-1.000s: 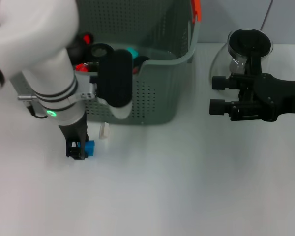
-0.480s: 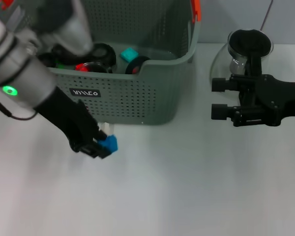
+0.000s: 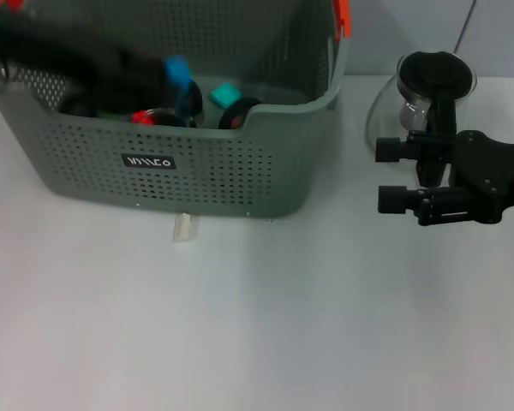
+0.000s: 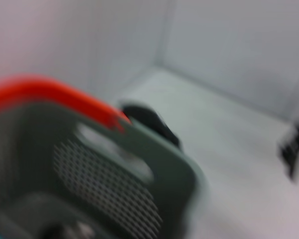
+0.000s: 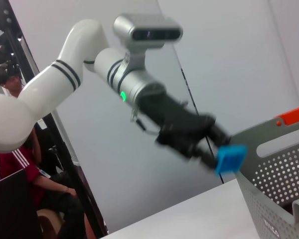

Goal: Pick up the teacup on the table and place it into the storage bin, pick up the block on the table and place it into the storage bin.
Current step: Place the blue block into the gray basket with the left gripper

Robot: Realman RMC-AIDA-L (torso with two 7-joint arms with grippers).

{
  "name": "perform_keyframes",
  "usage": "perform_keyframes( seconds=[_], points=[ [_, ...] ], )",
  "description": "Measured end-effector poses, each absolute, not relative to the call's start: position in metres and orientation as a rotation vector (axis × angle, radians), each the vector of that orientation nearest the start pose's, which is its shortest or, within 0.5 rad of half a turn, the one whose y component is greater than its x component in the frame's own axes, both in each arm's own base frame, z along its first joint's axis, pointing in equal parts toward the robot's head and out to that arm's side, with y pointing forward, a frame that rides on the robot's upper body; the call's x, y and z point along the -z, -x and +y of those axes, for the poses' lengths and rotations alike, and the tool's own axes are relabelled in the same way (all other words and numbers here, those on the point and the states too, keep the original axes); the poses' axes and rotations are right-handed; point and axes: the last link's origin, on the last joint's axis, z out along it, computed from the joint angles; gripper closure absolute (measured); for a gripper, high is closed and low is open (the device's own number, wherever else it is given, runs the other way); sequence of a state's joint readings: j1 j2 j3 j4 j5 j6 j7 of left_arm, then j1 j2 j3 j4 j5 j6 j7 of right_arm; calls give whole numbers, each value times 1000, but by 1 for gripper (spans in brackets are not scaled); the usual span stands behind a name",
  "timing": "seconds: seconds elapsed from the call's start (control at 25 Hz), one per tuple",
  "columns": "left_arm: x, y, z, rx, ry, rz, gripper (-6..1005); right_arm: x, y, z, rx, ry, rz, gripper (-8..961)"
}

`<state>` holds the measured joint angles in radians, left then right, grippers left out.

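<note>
The blue block [image 3: 177,68] hangs in front of the grey-green storage bin [image 3: 240,184], just short of its front wall, with my left gripper [image 3: 164,77] shut on it. The right wrist view has the same block [image 5: 230,158] in the left gripper [image 5: 212,152], level with the bin's rim [image 5: 274,137]. My right gripper [image 3: 387,175] stands open to the right of the bin, holding nothing. I cannot pick out the teacup among the things lying in the bin.
The bin holds a teal block [image 3: 225,94], red pieces and dark round items. A glass pitcher with a black lid [image 3: 434,81] stands behind the right gripper. A small white piece [image 3: 183,228] lies on the table before the bin. An orange handle clip [image 3: 340,17] is at the rim.
The left gripper has lifted the blue block off the table in front of the bin and carried it up, still short of the bin's front wall. The right gripper has shifted slightly right.
</note>
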<state>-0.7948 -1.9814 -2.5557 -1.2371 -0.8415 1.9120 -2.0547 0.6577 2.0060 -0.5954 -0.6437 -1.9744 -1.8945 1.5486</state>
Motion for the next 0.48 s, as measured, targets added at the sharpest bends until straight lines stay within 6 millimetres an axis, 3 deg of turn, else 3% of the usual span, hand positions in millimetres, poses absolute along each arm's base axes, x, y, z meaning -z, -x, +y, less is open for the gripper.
perform_keyframes(
  seconds=[0.24, 0.48],
  points=[
    [-143, 163, 435, 393, 2492, -801, 564, -46, -212, 332, -985, 2954, 594, 12],
    [-122, 166, 471, 378, 2355, -866, 554, -50, -213, 331, -968, 2966, 583, 12]
  ],
)
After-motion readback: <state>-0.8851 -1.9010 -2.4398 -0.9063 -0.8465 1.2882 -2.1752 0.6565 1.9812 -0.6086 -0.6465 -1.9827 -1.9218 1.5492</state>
